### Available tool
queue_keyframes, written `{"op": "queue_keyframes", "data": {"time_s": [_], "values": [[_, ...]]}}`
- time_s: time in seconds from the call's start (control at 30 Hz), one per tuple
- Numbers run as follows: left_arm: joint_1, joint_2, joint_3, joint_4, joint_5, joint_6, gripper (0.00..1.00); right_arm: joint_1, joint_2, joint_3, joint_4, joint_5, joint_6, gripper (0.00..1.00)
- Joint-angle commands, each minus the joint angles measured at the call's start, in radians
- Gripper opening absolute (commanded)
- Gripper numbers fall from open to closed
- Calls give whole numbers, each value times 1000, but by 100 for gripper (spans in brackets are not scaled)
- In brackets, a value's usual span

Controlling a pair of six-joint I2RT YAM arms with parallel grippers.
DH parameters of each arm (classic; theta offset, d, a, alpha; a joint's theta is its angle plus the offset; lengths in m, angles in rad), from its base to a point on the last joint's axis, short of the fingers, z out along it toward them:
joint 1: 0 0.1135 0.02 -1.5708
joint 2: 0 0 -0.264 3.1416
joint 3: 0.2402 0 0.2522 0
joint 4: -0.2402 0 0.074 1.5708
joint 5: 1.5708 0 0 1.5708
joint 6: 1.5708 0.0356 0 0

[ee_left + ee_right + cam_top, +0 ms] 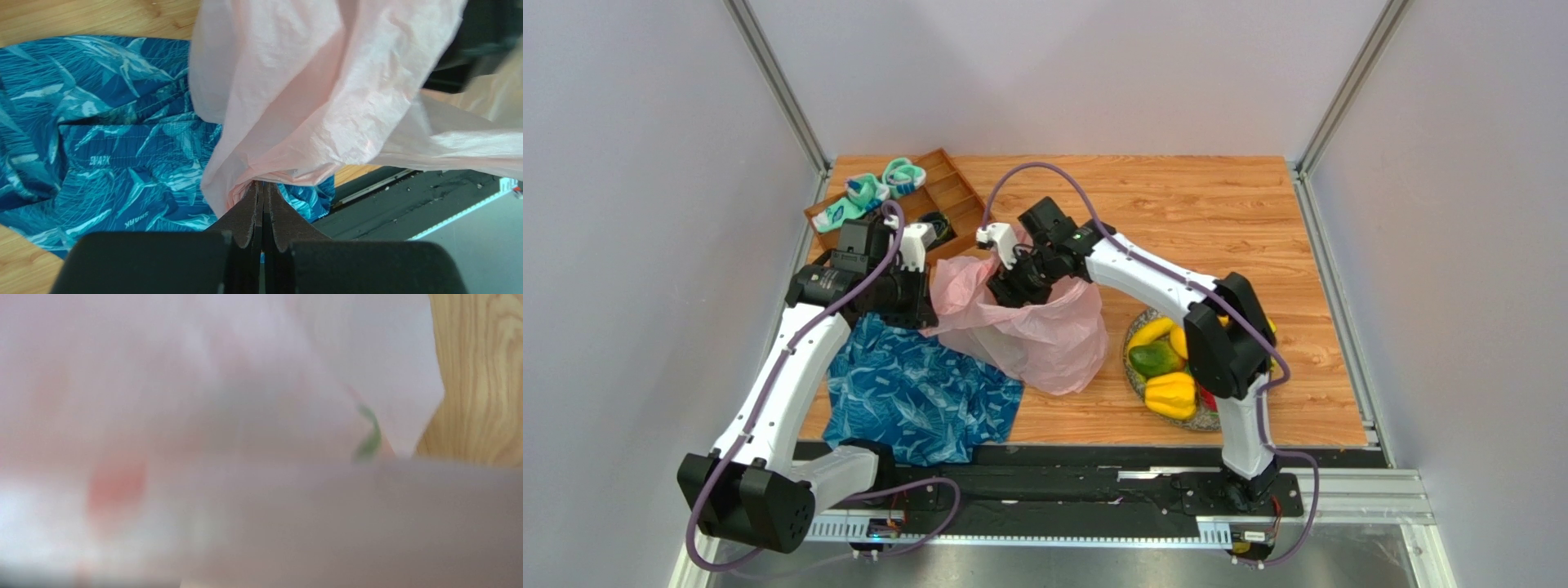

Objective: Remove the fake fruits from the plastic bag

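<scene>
Centre of overhead view: translucent pale-pink plastic carrier bag (pixel 1057 343), its edge pinched in the pressed-together left gripper (pixel 263 205), likely to hold the mouth open. The right gripper (pixel 1016 288) sits inside; its spread cannot be told. Glossy yellow and green fake fruits (pixel 1169 368) lie lower right.

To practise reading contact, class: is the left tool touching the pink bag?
Touching. The left wrist view shows the left tool shut on a gathered fold of the bag.
</scene>
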Motion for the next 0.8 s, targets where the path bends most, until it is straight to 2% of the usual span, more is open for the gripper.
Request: {"op": "queue_keyframes", "data": {"time_s": [0.0,0.03,0.07,0.43,0.6,0.67,0.7,0.73,0.77], "values": [[3,-17,39,23,75,-7,0,3,108,144,-16,-42,155,83],[3,-19,39,23,91,2,0,3,113,144,-2,-53,169,89],[3,-19,39,24,99,5,0,1,115,135,16,-62,185,100],[3,-33,33,18,182,2,0,49,202,129,116,45,353,99],[3,-45,22,18,188,2,0,82,250,146,127,50,351,95],[3,-48,19,21,188,2,0,89,253,138,125,82,353,90],[3,-49,19,21,188,2,0,87,253,130,125,85,350,84],[3,-49,17,26,187,2,0,85,251,130,120,93,347,70],[3,-48,16,27,187,2,0,84,247,132,117,103,341,64]]}}
